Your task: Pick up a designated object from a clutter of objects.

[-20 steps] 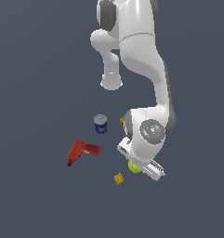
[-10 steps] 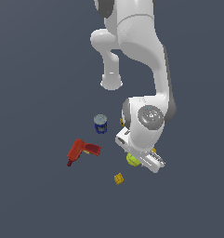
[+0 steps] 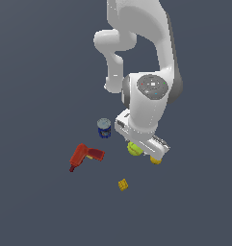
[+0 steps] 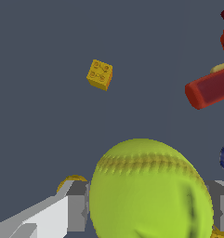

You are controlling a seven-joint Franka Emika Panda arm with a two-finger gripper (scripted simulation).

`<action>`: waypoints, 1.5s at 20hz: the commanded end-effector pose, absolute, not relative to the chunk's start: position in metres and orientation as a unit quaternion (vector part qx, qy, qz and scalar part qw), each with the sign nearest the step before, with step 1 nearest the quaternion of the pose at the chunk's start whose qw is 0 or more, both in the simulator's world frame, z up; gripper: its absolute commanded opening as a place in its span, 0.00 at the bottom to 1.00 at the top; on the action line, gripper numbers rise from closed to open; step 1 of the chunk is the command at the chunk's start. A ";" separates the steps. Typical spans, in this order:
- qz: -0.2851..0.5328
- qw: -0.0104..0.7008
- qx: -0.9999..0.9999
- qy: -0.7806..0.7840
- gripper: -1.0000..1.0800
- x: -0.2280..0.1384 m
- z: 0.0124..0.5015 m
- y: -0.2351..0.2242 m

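The tool (image 3: 139,146) was pinching the tennis ball (image 4: 148,190), which filled the wrist view between the two grey fingers (image 4: 75,211). In the exterior view the ball sat tucked under the hand, apparently just clear of the counter (image 3: 35,202), with the orange ball (image 3: 156,159) just beside it toward the exterior view's right. The can (image 3: 104,128), drill (image 3: 83,155) and a yellow block (image 3: 122,184) lay apart. The step looked like lifting: best done by rising straight up with the grip firm, since a round ball could roll out if squeezed off-centre, and avoiding any sideways sweep that could knock the orange ball
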State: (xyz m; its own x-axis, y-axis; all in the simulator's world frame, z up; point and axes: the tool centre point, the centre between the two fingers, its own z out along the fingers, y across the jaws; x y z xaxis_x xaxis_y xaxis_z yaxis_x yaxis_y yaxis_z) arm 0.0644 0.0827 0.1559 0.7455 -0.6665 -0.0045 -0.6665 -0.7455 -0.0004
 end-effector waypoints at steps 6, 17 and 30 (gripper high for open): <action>0.001 0.002 -0.934 0.357 0.00 0.032 0.220 0.066; 0.000 0.000 -0.934 0.357 0.00 -0.015 0.319 0.041; 0.000 0.000 -0.934 0.357 0.00 -0.048 0.394 0.023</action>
